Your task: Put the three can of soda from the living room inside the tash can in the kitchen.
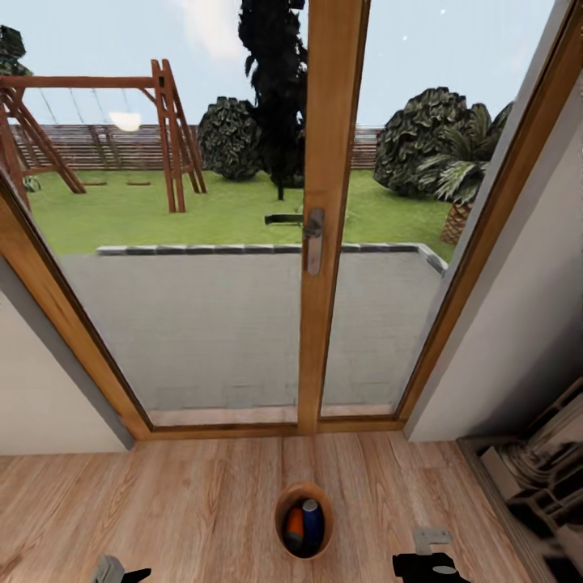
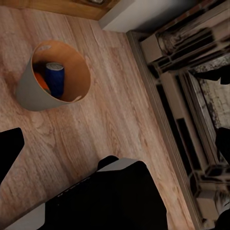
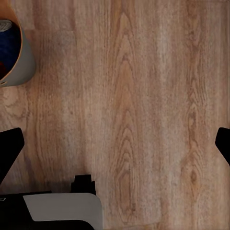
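Holding blue can (image 1: 312, 521) and orange can (image 1: 295, 528), bin (image 1: 281, 506); labels unreadable.

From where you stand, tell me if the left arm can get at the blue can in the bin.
Probably yes: the bin stands open-topped on bare floor just ahead, the blue can upright inside beside an orange one, nothing covering it. The left gripper is low nearby.

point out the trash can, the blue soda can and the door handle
trash can (image 2: 29, 93), left wrist view, grey outer wall
blue soda can (image 2: 55, 79), left wrist view, its side
door handle (image 1: 313, 240), head view, metal plate

Glass doors (image 1: 243, 324) (wood-framed), swing set (image 1: 97, 129) outside, plank floor (image 1: 162, 502).
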Controlling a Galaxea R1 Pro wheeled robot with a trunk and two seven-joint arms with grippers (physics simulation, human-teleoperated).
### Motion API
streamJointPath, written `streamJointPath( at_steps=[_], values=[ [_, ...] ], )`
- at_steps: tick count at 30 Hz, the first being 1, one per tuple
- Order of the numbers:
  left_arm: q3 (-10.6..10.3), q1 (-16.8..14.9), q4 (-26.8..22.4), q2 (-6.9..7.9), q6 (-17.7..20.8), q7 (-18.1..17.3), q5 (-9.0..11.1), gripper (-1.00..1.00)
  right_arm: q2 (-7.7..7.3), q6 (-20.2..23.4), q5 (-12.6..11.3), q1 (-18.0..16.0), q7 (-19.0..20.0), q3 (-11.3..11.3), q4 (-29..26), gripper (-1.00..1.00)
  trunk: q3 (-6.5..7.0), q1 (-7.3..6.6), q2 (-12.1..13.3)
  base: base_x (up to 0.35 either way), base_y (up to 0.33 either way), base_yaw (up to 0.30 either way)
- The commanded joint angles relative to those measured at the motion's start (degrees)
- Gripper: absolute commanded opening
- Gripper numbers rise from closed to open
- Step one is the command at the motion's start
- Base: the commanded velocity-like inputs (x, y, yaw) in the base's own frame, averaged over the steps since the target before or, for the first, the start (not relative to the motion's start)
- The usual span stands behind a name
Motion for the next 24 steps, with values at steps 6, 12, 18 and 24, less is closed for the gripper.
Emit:
streamJointPath(
  at_steps=[6, 12, 18, 24],
  values=[
    [0.00, 0.01, 0.02, -0.04, 0.00, 0.02, -0.02, 1.00, 0.00, 0.01, 0.00, 0.00, 0.00, 0.00, 0.00, 1.00, 1.65, -1.32, 2.43, 0.000, 0.000, 0.000],
    [-0.05, -0.01, 0.07, -0.04, 0.00, 0.03, -0.02, 1.00, 0.00, 0.01, 0.00, 0.00, 0.00, 0.00, 0.00, 1.00, 3.30, -2.64, 4.84, 0.000, 0.000, 0.000],
    [-0.08, 0.01, 0.08, -0.04, 0.00, 0.03, -0.03, 1.00, 0.00, 0.01, 0.00, 0.00, 0.00, 0.00, 0.00, 1.00, 4.94, -3.96, 7.24, 0.000, 0.000, 0.000],
    [-0.09, 0.01, 0.09, -0.04, 0.00, 0.03, -0.06, 1.00, 0.00, 0.01, 0.00, 0.00, 0.00, 0.00, 0.00, 1.00, 5.68, -4.18, 7.64, 0.000, 0.000, 0.000]
  ],
)
